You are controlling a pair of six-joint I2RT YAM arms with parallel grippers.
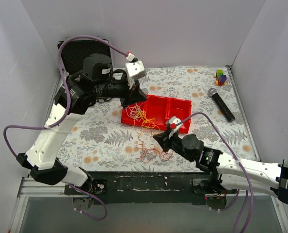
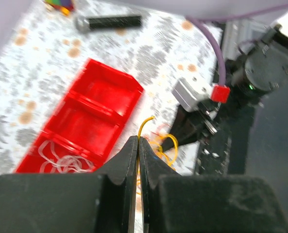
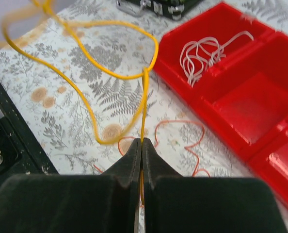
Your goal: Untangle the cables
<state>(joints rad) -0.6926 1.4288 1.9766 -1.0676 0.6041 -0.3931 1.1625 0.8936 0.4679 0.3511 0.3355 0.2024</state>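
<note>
Shut tight on a yellow cable (image 3: 143,107): jaws of left gripper (image 2: 138,145) and right gripper (image 3: 140,148) alike. Ahead of the right tips, looping slack; further right, white cables (image 3: 197,53) in a red tray (image 3: 241,102).

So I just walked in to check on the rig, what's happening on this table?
Two arms are untangling thin cables. The left gripper and the right gripper each have jaws shut on the yellow cable, near the red tray. A white cable lies in the tray's end compartment; an orange cable lies loose on the cloth.
</note>
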